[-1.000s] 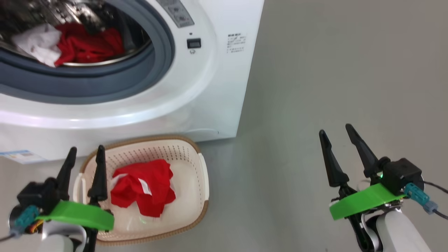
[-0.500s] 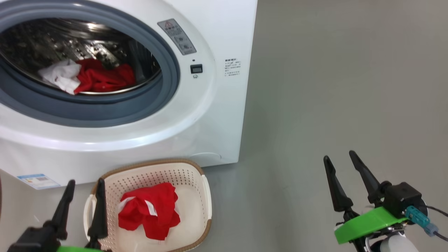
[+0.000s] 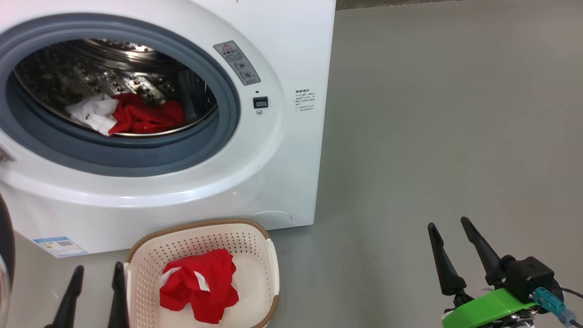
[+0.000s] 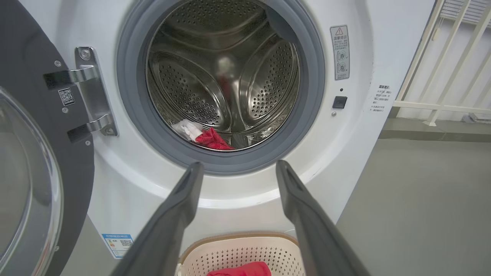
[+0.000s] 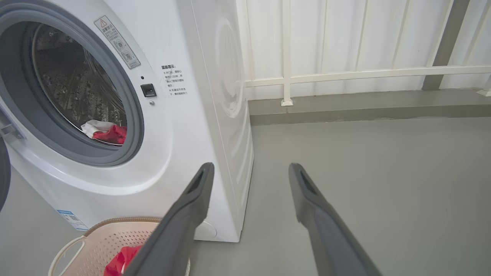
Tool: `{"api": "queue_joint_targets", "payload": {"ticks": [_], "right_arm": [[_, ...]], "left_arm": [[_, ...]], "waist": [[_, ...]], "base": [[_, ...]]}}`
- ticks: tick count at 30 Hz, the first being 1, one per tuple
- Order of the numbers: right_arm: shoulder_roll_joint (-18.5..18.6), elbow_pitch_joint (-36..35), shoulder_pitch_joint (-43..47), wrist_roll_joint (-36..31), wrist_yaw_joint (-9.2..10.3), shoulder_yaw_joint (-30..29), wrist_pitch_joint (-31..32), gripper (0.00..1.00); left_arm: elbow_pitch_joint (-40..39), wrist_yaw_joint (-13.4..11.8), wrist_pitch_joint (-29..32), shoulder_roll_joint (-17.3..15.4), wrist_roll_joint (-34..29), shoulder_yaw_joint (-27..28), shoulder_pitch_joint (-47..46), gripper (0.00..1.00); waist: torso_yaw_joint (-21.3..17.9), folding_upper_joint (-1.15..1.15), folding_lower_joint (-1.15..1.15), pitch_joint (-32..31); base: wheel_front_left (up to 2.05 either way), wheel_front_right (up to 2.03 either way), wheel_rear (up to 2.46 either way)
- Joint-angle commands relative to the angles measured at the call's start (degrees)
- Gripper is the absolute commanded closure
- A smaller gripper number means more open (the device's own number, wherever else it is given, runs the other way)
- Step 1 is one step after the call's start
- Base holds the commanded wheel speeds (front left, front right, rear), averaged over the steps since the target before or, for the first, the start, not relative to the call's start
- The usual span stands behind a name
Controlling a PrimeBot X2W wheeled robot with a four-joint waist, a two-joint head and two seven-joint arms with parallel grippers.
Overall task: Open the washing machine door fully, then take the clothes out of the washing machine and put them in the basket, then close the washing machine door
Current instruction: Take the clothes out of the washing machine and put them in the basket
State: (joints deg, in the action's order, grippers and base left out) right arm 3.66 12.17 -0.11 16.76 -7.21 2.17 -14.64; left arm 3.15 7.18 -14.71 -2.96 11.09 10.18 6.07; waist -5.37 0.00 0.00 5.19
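One big white washing machine [image 3: 291,150] took up the left of the head view, its top and left side cropped by the frame. Its steel drum [image 4: 184,88] lay open to sight inside a grey rubber ring [image 3: 136,159]. The door [image 4: 23,46] stood swung wide at the left and was mostly cut off, showing a black ring and part of its clear bowl. The grey floor [image 3: 432,136] spread to the right. Just in front of the machine sat the cream basket [image 3: 200,224], its near end lost below the frame. Some clothes [image 3: 132,118], red and white, lay at the drum's front; how many pieces was unclear. Another red garment [image 3: 200,287] with white trim lay crumpled in the basket. The left gripper [image 3: 99,266], cropped below its fingers, hung just left of the basket, fingers spread and empty. The right gripper [image 3: 448,222] hung over bare floor well to the right, likewise spread and empty. Against a second earlier, the camera had tilted up: more drum showed, both grippers sat lower in frame, and the garments lay unchanged.
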Motion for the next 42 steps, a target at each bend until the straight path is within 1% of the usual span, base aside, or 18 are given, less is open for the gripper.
{"api": "queue_joint_targets", "payload": {"ticks": [1,14,17,22,29,33,34,37,38,39,42], "right_arm": [[0.8,-1.5,-0.4,0.5,-0.28,0.8,-0.4,0.0],[0.3,-1.7,-1.7,0.4,-0.28,0.8,-0.4,0.0],[0.1,-1.7,-2.3,0.4,-0.28,0.7,-0.4,0.0],[-0.2,-1.8,-3.7,0.1,-0.28,1.0,-0.4,0.0],[-0.6,-2.5,-6.7,-0.1,-0.28,1.1,-0.4,0.0],[-0.7,-2.8,-9.0,0.0,-0.28,1.5,-0.4,0.0],[-0.8,-3.1,-9.9,0.7,-0.28,1.9,-0.4,0.0],[-0.8,-3.4,-11.2,1.9,-0.28,2.4,-0.4,0.0],[-0.8,-3.4,-11.6,2.2,-0.28,2.5,-0.4,0.0],[-0.8,-3.4,-11.6,2.2,-0.28,2.5,-0.4,0.0],[-0.8,-3.6,-12.5,2.9,-0.28,2.6,-0.4,0.0]], "left_arm": [[-1.9,0.3,-0.3,-0.4,0.1,2.4,-0.7,0.0],[-1.2,0.3,-0.3,-0.1,0.2,2.2,-2.3,0.0],[1.0,0.3,-0.3,-0.5,-0.2,1.3,-3.7,0.0],[4.9,0.3,-0.3,-2.3,-1.1,-0.2,-8.4,0.0],[13.2,0.3,-0.3,-5.0,-3.0,-2.0,-19.7,0.0],[19.2,0.3,-0.3,-7.6,-4.8,-3.1,-28.8,0.0],[22.1,0.1,-0.3,-8.8,-5.7,-3.7,-33.5,0.0],[27.0,-0.6,-0.3,-10.9,-7.8,-4.9,-40.1,0.0],[28.6,-0.9,-0.2,-11.6,-8.7,-5.5,-42.3,0.0],[28.6,-0.9,-0.2,-11.6,-8.7,-5.5,-42.3,0.0],[33.6,-2.1,0.4,-13.6,-12.1,-7.9,-48.0,0.0]], "waist": [[0.0,0.0,0.0,0.1],[0.1,0.0,0.0,2.3],[0.2,0.0,0.0,3.2],[0.2,0.0,0.0,5.5],[-0.3,0.0,0.0,10.7],[-1.0,0.0,0.0,14.6],[-1.2,0.0,0.0,16.6],[-1.7,0.0,0.0,19.3],[-1.9,0.0,0.0,20.0],[-1.9,0.0,0.0,20.0],[-2.2,0.0,0.0,21.7]], "base": [[0.0,0.0,0.0],[0.0,0.0,0.0],[0.0,0.0,0.0],[0.0,0.0,0.0],[0.0,0.0,0.0],[0.0,0.0,0.0],[0.0,0.0,0.0],[0.0,0.0,0.0],[0.0,0.0,0.0],[0.0,0.0,0.0],[0.0,0.0,0.0]]}}
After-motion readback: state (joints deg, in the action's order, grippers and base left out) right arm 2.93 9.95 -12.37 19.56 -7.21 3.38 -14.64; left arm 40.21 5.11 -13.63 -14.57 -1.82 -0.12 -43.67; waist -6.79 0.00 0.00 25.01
